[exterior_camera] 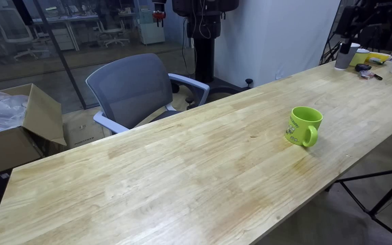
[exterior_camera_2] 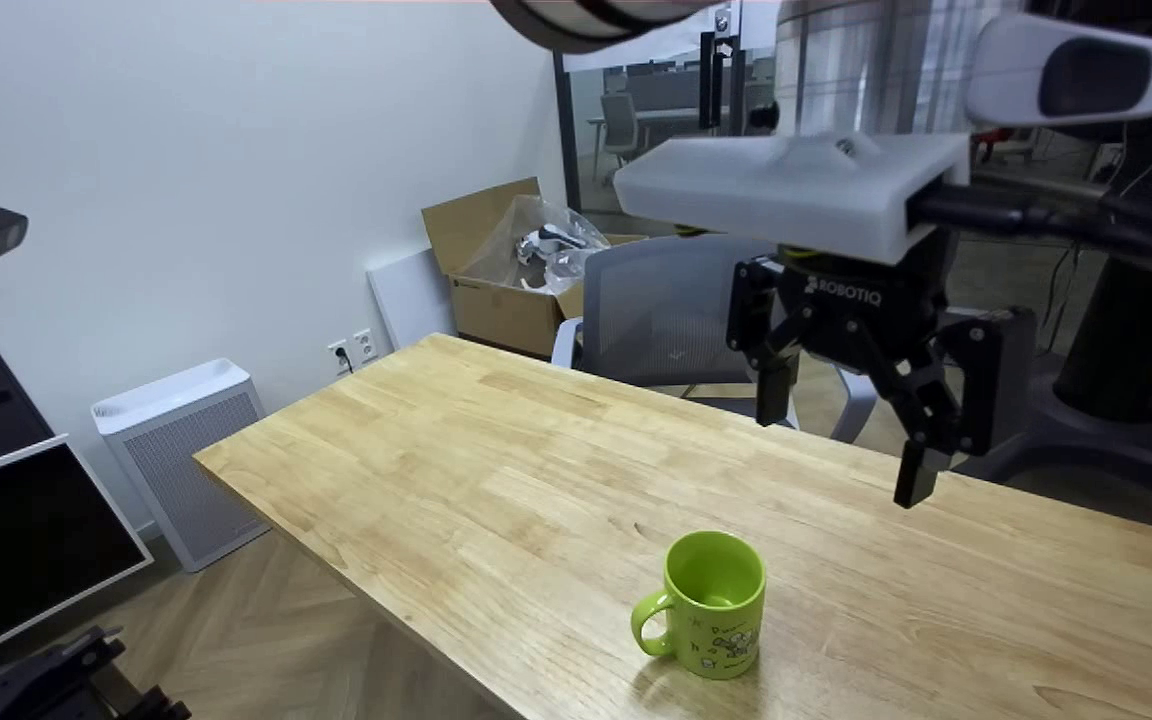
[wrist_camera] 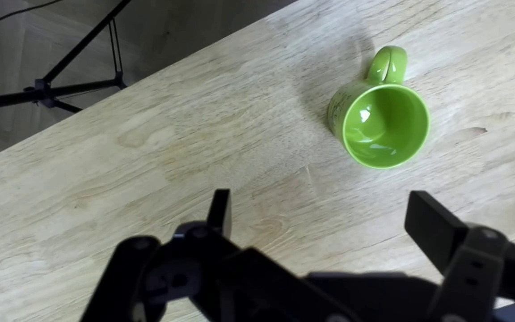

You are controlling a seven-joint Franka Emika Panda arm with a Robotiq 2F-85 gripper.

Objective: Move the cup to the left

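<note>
Lime-green and upright, a cartoon-printed mug (exterior_camera_2: pixel 716 622) stood on the wooden table (exterior_camera_2: pixel 496 480), handle (wrist_camera: pixel 398 67) towards one edge (wrist_camera: pixel 195 58). Higher, apart from it, hung the Robotiq gripper (exterior_camera_2: pixel 844 442), fingers (exterior_camera_2: pixel 915 476) spread, holding nothing. I thought centring above the mouth (wrist_camera: pixel 387 129), then lowering clear of the handle, wisest.

Both exterior views slant down, sharing the counter (exterior_camera: pixel 148 177) and cup (exterior_camera_2: pixel 714 612); the closer wrist view faces steeply downward.

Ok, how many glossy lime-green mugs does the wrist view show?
1: the mug, upper right, upright on the pale wooden table, apart from the open black gripper.
</note>
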